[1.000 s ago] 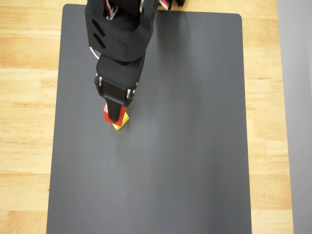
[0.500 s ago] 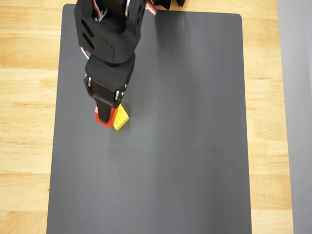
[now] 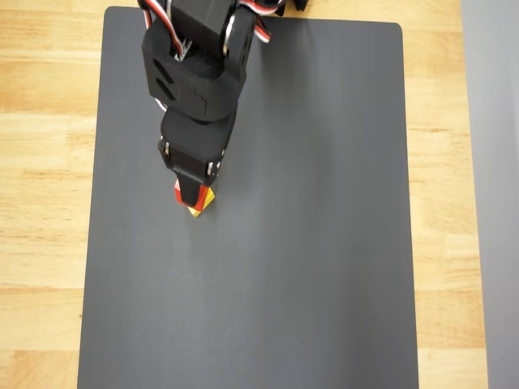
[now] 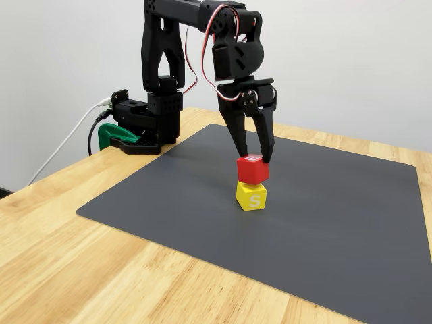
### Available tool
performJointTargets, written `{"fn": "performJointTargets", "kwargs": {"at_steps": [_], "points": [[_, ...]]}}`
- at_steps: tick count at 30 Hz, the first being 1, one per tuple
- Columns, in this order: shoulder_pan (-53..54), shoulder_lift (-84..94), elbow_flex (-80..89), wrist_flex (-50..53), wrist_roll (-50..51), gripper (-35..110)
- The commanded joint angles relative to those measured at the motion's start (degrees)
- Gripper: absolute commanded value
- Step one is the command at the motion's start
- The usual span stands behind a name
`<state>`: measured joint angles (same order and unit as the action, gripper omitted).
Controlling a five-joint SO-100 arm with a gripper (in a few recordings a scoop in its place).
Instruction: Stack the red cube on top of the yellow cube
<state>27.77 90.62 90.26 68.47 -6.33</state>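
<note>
gripper [image 4: 255, 156]: points straight down at centre of the fixed view, jaws narrowly parted and closed on the red cube [image 4: 252, 169] | red cube: held just above the yellow cube [image 4: 252, 196], slightly skewed | yellow cube: on the dark mat [image 4: 337, 216], white "S" on its front face

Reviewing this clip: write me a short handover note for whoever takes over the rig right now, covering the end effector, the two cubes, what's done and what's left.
End effector: points down, fingers on either side of the red cube, apparently closed on it; no release seen.
Red cube: is held just above the yellow cube, roughly lined up in the fixed view. From overhead a yellow corner shows beyond the red edge.
Yellow cube: rests on the dark mat, white "S" on its side face.
Done: red brought over yellow.
Left: set red down on yellow, open the fingers, lift straight up, and check that the stack stands alone.
</note>
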Motion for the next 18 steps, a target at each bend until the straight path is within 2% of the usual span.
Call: {"fn": "performJointTargets", "kwargs": {"at_steps": [1, 9, 18], "points": [[0.18, 0.35, 0.00, -0.09, 0.18, 0], [0.35, 0.26, 0.88, -0.97, 1.05, 1], [0.44, 0.09, 0.97, -1.23, 1.32, 20]]}}
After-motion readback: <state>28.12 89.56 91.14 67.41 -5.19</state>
